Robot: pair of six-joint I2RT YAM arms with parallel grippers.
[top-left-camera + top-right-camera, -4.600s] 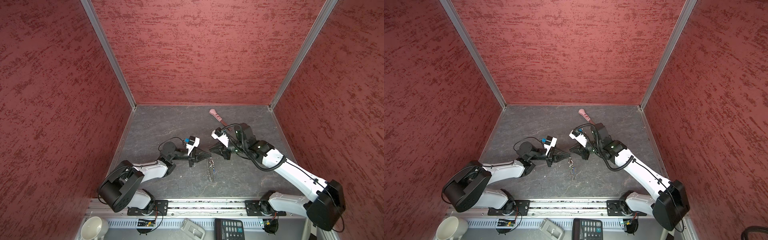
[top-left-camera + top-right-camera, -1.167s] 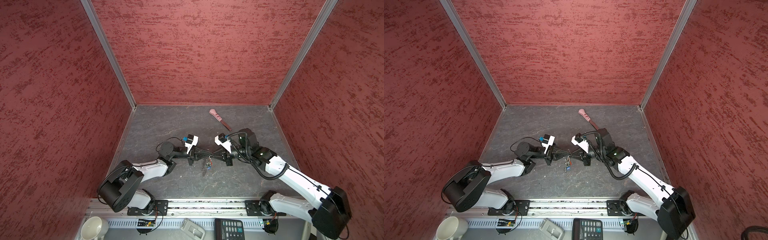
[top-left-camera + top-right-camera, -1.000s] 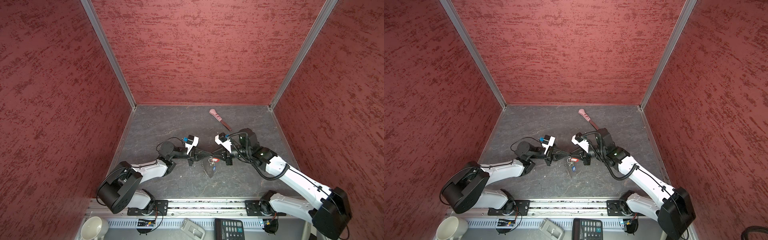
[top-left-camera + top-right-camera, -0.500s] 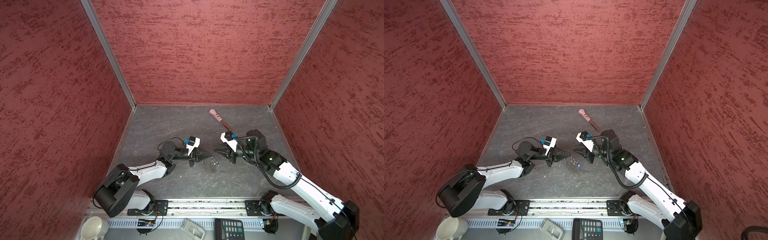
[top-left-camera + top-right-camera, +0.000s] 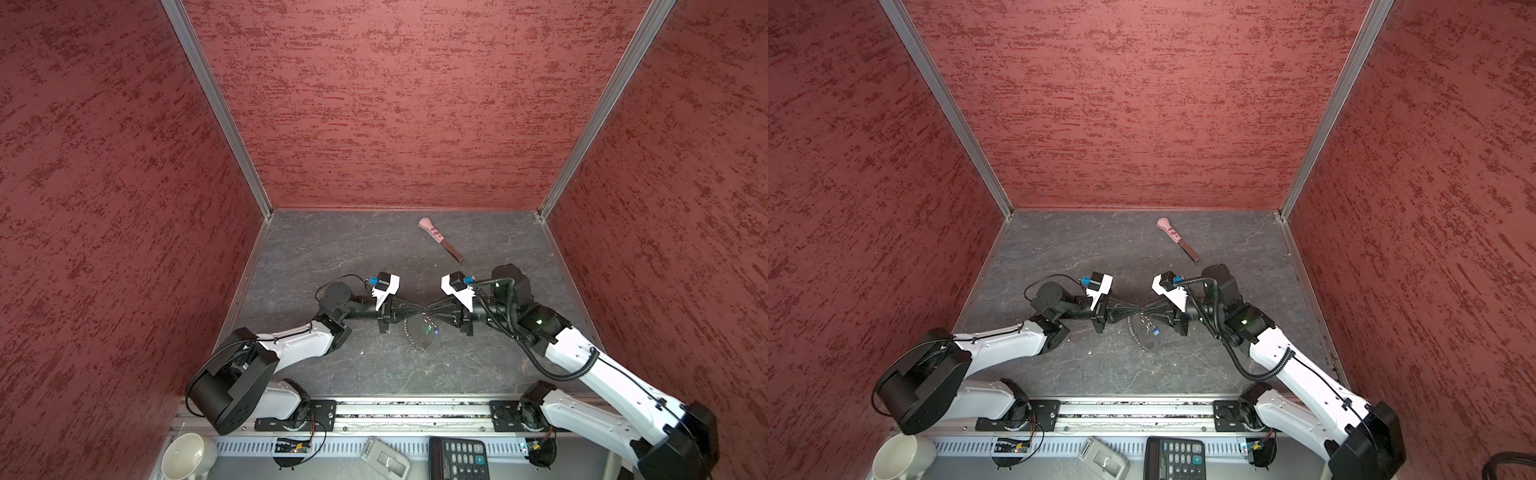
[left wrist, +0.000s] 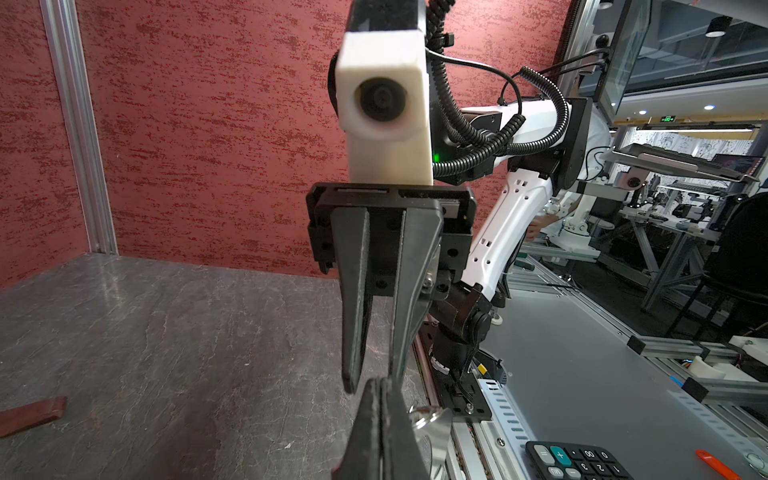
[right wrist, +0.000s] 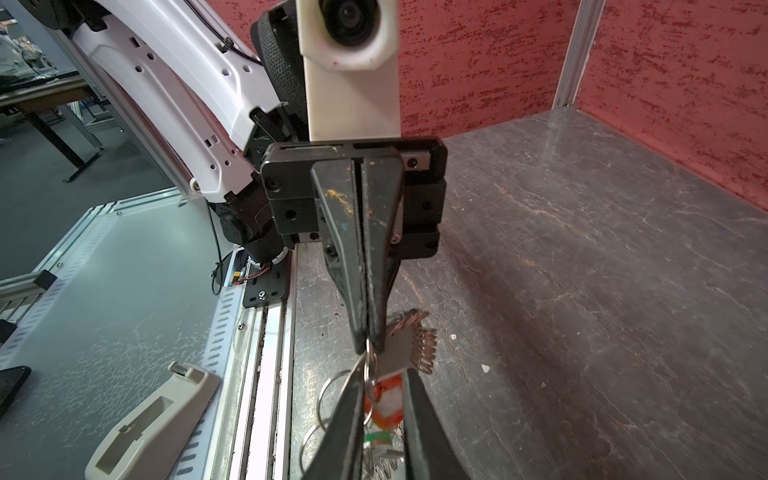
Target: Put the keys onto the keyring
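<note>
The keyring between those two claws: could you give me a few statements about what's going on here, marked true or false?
1. The left gripper is shut on a metal ring of the keyring. True.
2. The right gripper is clamped fully shut. False: its jaws stand slightly apart, and the right wrist view shows the red-tagged key between them.
3. The pink-handled tool is held by an arm. False: it lies on the table near the back wall, apart from both grippers.
4. The calculator lies outside the walled table, in front of the arms' rail. True.
</note>
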